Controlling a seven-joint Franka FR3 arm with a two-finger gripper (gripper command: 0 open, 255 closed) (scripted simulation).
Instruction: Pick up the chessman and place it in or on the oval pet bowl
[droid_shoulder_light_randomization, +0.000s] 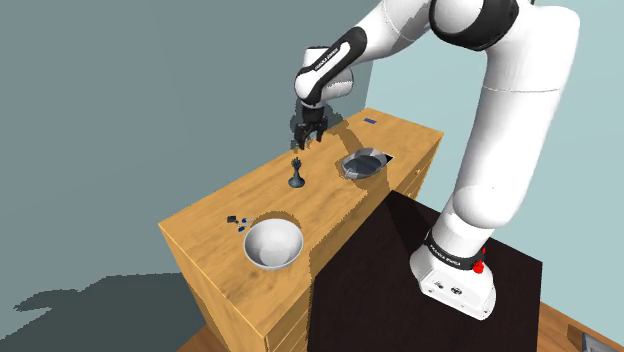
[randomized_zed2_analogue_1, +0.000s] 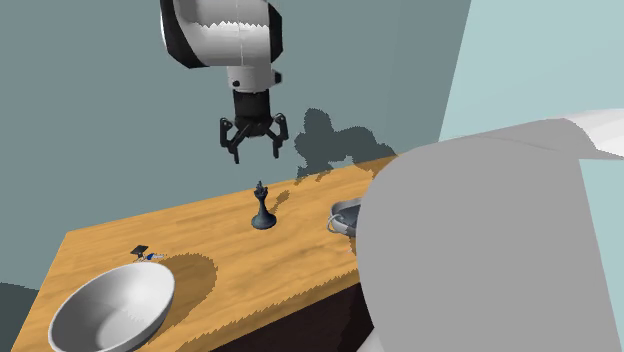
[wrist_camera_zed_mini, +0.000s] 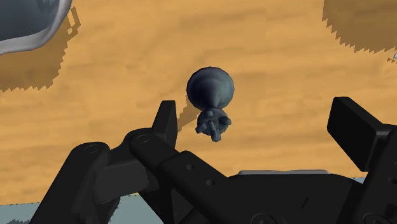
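A dark chessman stands upright on a wooden cabinet top, untouched, directly beneath the black gripper, which hovers at its twelve o'clock in the shoulder view with fingers spread wide apart and nothing between them. The dark grey oval pet bowl sits at the piece's three o'clock in that view, near but apart. A white round bowl lies toward six o'clock, further off, with a small blue-and-dark item at that bowl's ten o'clock.
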